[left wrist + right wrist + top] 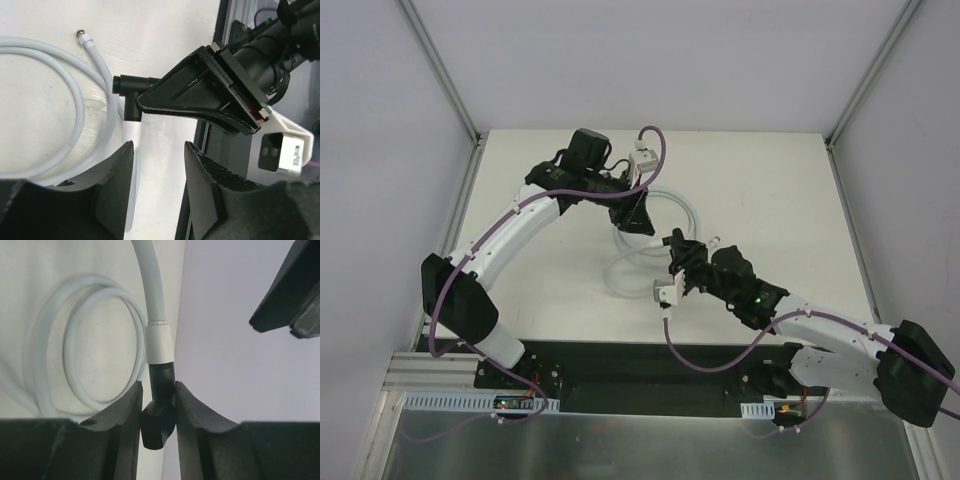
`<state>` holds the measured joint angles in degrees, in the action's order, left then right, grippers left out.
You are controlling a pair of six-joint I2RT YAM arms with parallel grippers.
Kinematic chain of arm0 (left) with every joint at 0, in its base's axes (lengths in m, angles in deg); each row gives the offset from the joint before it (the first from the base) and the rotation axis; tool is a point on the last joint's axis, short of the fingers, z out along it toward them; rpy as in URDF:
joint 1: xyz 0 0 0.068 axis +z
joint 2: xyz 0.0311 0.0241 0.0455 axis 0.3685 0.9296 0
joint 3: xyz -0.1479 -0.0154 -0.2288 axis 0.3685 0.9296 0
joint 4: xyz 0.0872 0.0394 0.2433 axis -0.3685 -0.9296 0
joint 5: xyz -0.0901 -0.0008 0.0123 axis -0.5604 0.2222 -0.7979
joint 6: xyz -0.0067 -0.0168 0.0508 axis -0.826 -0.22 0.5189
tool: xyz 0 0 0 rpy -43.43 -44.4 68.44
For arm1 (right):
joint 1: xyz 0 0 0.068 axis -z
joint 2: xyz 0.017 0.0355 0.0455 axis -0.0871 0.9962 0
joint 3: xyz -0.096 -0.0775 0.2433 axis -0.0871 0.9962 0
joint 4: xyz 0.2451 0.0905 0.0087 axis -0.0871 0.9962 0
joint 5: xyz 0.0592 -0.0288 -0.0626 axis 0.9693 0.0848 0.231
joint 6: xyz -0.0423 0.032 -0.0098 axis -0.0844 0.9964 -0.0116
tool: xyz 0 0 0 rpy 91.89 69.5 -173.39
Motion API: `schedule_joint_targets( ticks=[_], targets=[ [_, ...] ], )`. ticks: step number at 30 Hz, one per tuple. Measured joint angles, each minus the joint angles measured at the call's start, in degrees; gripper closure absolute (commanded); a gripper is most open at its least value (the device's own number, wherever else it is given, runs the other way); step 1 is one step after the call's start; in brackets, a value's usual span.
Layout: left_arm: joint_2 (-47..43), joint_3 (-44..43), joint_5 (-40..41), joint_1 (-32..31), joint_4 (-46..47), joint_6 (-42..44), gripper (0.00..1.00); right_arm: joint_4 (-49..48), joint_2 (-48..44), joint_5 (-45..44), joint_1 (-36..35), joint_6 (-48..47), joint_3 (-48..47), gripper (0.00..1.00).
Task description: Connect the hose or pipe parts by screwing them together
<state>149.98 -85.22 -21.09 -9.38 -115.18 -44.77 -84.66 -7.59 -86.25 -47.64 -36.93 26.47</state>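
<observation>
- From the top camera, the left gripper (638,222) is hanging over the middle of the table (770,200). The right gripper (672,252) is sitting just beside it at its 4 o'clock.
- The white hose (616,272) is lying in loose loops on the table around and under both claws. The connector is too small to make out here.
- In the left wrist view, the left gripper (159,146) is standing with its jaws apart and clamping nothing (a pale strip is showing just beside one finger, untouched).
- At 12 o'clock from those jaws, the right gripper (145,100) is pinching the black T-shaped connector (129,87).
- The hose (79,112) is curving away at 9 o'clock, and its metal end fitting (80,34) is lying free at 11 o'clock.
- In the right wrist view, the right gripper (159,387) is squeezing the connector (159,420) tight between both fingers.
- The hose's white collar (160,342) is sitting on the connector's threaded neck at 12 o'clock, with the hose (150,280) rising beyond it.
- The left gripper (285,300) is showing at 2 o'clock, well clear of the hose.
</observation>
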Motion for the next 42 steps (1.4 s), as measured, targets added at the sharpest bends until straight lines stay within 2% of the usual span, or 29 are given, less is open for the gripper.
schedule_joint_targets(
  ticks=[1,3,7,12,17,21,26,33,34,38,42],
  targets=[
    [-0.02,-0.31,0.46,0.02,0.22,-0.48,0.51,-1.57,0.68,-0.50,0.72,0.02,0.72,0.99],
    [-0.15,-0.48,1.99,0.31,0.79,-1.60,0.26,-3.43,1.68,-0.81,2.12,0.59,1.09,1.00],
    [-1.57,-0.31,9.22,0.35,1.46,-3.61,0.16,-7.17,3.28,-0.85,7.39,3.80,1.11,1.00],
    [-8.46,3.30,22.27,0.35,3.02,-5.73,0.14,-6.08,4.63,-0.24,18.84,11.19,0.15,1.00],
    [-16.96,9.03,31.12,0.37,5.53,-8.31,0.14,-3.02,9.94,0.24,28.72,19.52,-3.76,1.00],
    [-21.66,15.47,34.07,0.35,7.72,-9.40,0.14,-0.37,14.53,-0.24,31.89,23.47,-6.05,1.00],
    [-22.93,22.27,36.65,0.37,9.07,-9.44,0.14,3.04,20.02,-5.11,34.47,26.80,-8.07,0.99],
    [-23.50,26.51,37.22,0.37,10.75,-9.25,0.13,4.20,25.77,-13.75,37.90,30.18,-11.06,0.99],
    [-23.85,26.84,37.24,0.37,11.06,-9.20,0.14,4.20,26.73,-15.04,38.23,30.58,-11.37,0.94],
    [-25.55,27.89,37.24,0.37,11.50,-8.94,0.13,4.20,29.16,-18.23,38.95,32.37,-11.56,0.87],
    [-26.49,27.96,37.29,0.37,11.61,-8.79,0.13,3.89,30.47,-19.39,38.95,34.25,-11.63,0.74]
  ],
)
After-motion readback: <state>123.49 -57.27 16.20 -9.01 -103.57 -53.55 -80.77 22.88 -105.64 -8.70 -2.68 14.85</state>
